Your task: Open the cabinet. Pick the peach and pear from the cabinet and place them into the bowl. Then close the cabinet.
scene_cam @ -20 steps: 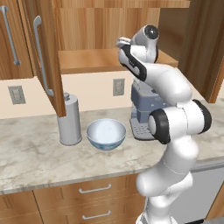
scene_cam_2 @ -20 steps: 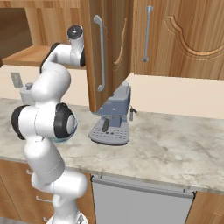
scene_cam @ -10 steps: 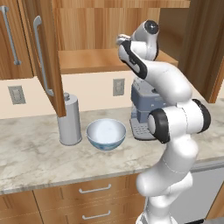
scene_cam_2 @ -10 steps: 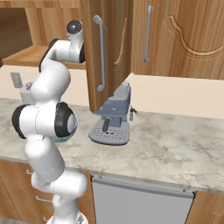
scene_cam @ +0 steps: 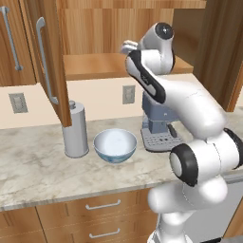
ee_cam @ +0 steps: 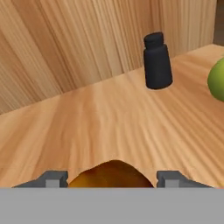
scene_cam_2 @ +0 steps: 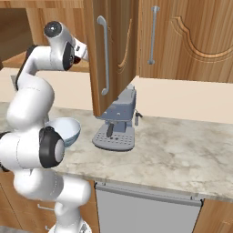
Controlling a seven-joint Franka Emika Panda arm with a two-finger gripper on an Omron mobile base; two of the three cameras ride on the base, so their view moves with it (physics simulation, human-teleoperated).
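Note:
The cabinet stands open, its left door point(scene_cam: 47, 61) and right door point(scene_cam_2: 113, 54) swung out. In the hand view my gripper point(ee_cam: 111, 178) is low over the wooden shelf, and the peach point(ee_cam: 111, 175), reddish orange, fills the gap between the two fingertips point(ee_cam: 52, 178), which sit against its sides. The pear point(ee_cam: 217, 81), yellow-green, lies on the shelf at the right edge of that view, cut off by the frame. Below on the counter, the pale blue bowl point(scene_cam: 115, 144) holds nothing. My hand point(scene_cam: 129, 47) reaches into the cabinet at shelf height.
A small dark bottle point(ee_cam: 156, 61) stands upright on the shelf near the back wall, left of the pear. On the counter a grey lidded canister point(scene_cam: 76, 130) stands left of the bowl and a coffee machine point(scene_cam: 159, 128) right of it, under the open right door.
The arm has visibly shifted in the base views; the hand stays at the shelf inside the cabinet.

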